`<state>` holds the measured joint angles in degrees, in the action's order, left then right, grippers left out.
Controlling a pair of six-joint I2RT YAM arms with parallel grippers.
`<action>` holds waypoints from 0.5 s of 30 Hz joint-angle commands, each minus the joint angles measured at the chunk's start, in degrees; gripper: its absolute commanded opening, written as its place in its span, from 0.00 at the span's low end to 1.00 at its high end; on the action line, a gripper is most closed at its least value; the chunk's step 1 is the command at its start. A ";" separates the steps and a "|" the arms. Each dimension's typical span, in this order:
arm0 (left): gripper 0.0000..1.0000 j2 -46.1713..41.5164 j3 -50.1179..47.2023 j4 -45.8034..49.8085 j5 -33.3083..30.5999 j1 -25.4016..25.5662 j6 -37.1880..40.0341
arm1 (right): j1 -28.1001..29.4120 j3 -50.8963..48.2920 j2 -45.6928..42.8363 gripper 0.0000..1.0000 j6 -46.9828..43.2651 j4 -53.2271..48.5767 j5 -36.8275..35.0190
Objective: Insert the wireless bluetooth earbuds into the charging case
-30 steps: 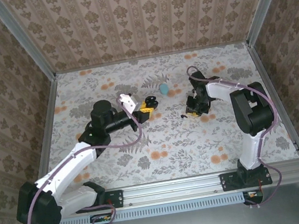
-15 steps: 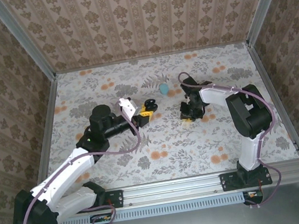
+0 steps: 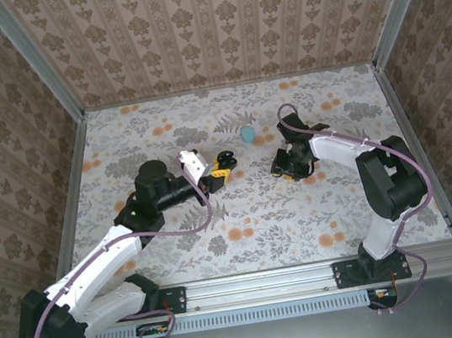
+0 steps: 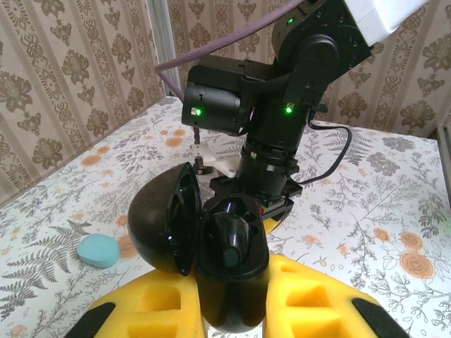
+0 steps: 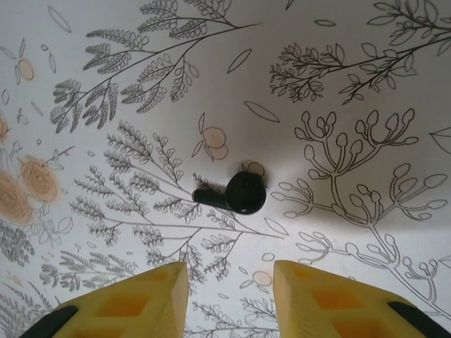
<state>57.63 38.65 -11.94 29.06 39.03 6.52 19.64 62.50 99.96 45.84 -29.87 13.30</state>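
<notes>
Leftmost, the left gripper (image 4: 229, 303) sits left of the teal egg (image 3: 249, 134) and nearer the arm bases. Its yellow fingers (image 4: 141, 310) are clamped on the lower body of a black case (image 4: 229, 257). The case stands upright between them with its lid (image 4: 165, 222) hinged open to the left. What lies in its dark hollow cannot be made out. The teal egg lies by itself on the flowered table (image 3: 160, 128), apart from both grippers. Right of the egg and a little nearer the bases, the right gripper (image 5: 229, 271) points down at the table, jaws apart and holding nothing. One black earbud (image 5: 236, 193) lies on the table just beyond the gap between those fingers, touching neither. Its stem points left in the wrist view.
</notes>
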 commanded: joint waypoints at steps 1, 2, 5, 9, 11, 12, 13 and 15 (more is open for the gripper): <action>0.00 -1.18 -0.57 -0.27 -0.37 0.43 2.09 | -0.19 -0.98 2.00 0.38 4.61 3.90 -0.86; 0.00 -1.20 -0.56 0.02 -0.50 0.42 2.34 | -0.19 -0.90 2.48 0.38 4.78 4.10 -1.11; 0.00 -1.55 -0.74 0.26 -0.86 0.44 2.92 | -0.28 -0.41 3.84 0.37 5.00 4.39 -1.82; 0.00 -1.68 -1.17 0.21 -1.23 0.44 3.31 | -0.26 1.42 5.81 0.37 4.19 3.21 -3.28; 0.00 -1.51 -1.15 0.19 -1.29 0.41 3.51 | -0.20 2.72 6.93 0.36 3.39 1.95 -4.12; 0.00 -1.55 -1.06 0.20 -1.33 0.36 3.54 | -0.25 3.24 7.34 0.36 3.04 1.43 -4.58; 0.00 -1.51 -0.98 0.21 -1.40 0.34 3.65 | -0.23 3.81 7.67 0.35 2.83 1.07 -4.91; 0.00 -1.44 -0.86 0.25 -1.46 0.32 3.86 | -0.17 4.66 8.42 0.34 2.33 0.69 -5.47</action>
<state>57.21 38.17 -11.90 27.99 39.03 8.82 19.59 65.30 106.06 49.25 -28.73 10.92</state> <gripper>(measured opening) 0.184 0.339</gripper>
